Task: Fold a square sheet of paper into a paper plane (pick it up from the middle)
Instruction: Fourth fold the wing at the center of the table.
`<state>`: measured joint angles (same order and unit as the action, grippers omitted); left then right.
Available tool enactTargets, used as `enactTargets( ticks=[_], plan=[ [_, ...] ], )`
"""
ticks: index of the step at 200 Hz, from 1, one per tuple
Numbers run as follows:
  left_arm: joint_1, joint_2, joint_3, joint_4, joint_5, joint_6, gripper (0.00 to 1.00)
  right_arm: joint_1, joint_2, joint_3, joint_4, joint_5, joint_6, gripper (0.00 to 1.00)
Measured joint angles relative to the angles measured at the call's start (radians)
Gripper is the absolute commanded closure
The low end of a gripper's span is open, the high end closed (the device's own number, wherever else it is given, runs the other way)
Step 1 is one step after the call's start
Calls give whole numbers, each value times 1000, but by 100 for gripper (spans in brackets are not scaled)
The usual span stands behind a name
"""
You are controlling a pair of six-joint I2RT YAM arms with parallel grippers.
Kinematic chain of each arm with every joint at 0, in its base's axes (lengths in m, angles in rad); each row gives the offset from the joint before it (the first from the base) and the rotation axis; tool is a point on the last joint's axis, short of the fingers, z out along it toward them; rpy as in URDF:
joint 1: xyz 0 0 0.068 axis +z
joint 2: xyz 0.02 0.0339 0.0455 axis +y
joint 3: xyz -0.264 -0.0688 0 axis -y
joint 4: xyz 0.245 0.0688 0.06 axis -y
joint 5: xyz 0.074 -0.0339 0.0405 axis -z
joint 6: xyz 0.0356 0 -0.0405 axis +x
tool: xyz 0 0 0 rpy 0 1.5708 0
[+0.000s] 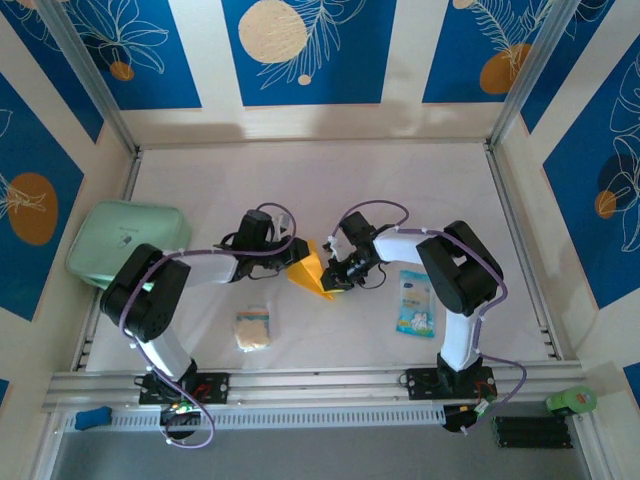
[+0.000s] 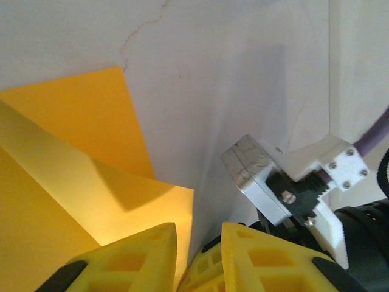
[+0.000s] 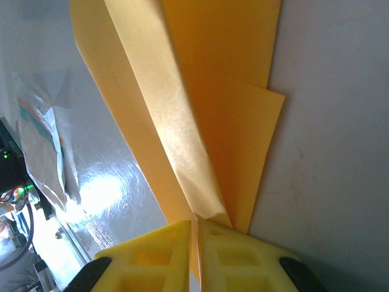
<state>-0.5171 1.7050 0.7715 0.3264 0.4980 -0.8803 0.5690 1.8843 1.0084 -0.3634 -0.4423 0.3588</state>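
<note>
Where the two arms meet in the middle of the white table (image 1: 300,180), the sheet of paper (image 1: 312,270) is held between the two grippers, well apart from the blue-white packet (image 1: 414,302) on the right and the small beige square (image 1: 253,328) nearer to the bases. A pale green box (image 1: 128,243) lies at the left edge.

The paper is plain orange-yellow and already folded. From the top camera it looks like a small wedge with a sharp point toward the near side, and part of it stands up from the table.

In the right wrist view a long raised fold (image 3: 176,121) runs down to the yellow fingers (image 3: 152,255), brighter where the light falls on it. Flat layers lie under it, and their right edge makes a step. The right gripper (image 3: 194,226) is pressed together on this fold, with no gap.

In the left wrist view one layer lies flat on the table and a paler flap rises above it, with a dark shadow across it. The left gripper (image 2: 199,226) has its fingers close together, and the edge of the paper goes into the narrow gap. Whether they really pinch it, I cannot tell.
</note>
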Motion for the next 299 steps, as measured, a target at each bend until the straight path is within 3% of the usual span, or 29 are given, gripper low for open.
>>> enactTargets(
  ticks=[104, 221, 299],
  plan=[
    [0, 143, 47, 36, 6, -3, 77, -7, 0, 0, -18, -3, -12, 88],
    [0, 171, 70, 27, -5, -4, 77, -8, -3, -2, -14, -3, -11, 88],
    [0, 172, 72, 19, -12, -4, 78, -7, -124, -51, 5, -22, 45, 87]
  ],
)
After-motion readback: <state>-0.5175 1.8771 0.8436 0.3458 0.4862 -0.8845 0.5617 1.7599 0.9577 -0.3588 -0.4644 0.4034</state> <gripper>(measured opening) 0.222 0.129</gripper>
